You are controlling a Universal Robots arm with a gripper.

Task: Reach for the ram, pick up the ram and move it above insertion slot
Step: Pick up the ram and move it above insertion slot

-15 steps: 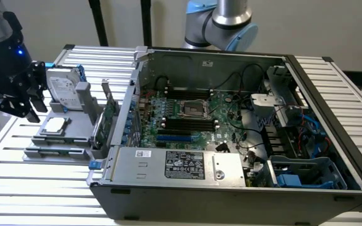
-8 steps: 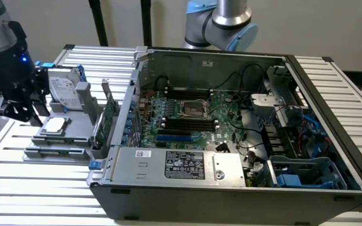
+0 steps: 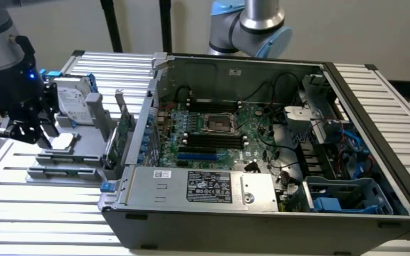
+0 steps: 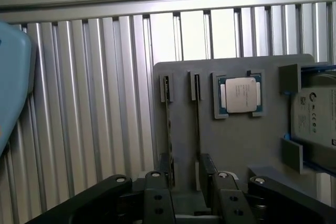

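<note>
Jaws partly open, empty, close above the ram (image 4: 197, 124).

The desk (image 3: 41, 213) is silver with parallel ribbed slats. At the exterior view's left sits a plain grey fixture (image 3: 62, 157). The motherboard (image 3: 251, 120) is green, the insertion slot (image 3: 212, 141) black, and the expansion slot (image 3: 201, 157) blue.

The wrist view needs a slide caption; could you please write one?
Open gripper poised over two ram sticks standing on edge in a gray holder, beside a processor.
</note>
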